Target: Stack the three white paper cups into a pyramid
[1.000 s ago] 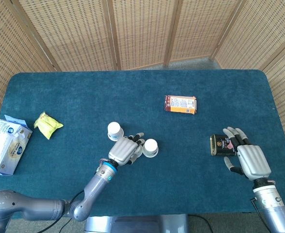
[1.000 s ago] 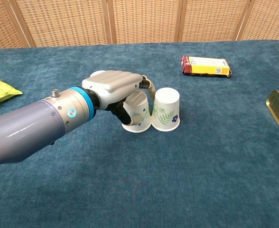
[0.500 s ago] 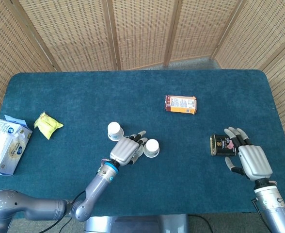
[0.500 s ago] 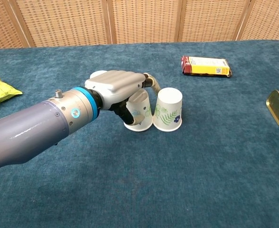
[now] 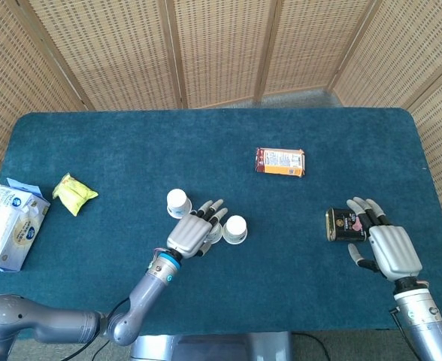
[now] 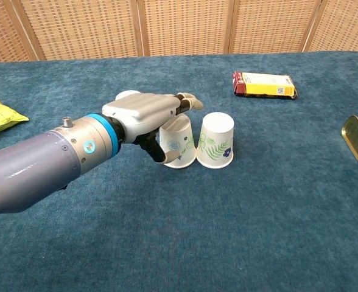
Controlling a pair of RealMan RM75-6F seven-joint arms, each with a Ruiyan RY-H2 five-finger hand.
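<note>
Now all three paper cups (image 6: pixel 197 141) stand inverted, rims down, left hand (image 6: pixel 143 112) fingers (image 6: pixel 188 100) spread above one.

Three white paper cups, all upside down on the blue table (image 5: pixel 116 143), right cup (image 6: pixel 215 140) with green fern print standing free, middle cup (image 6: pixel 178 144) touching its left side, leaf and blue flower print, third cup (image 5: pixel 177 201) just left and behind, apart from that pair
</note>
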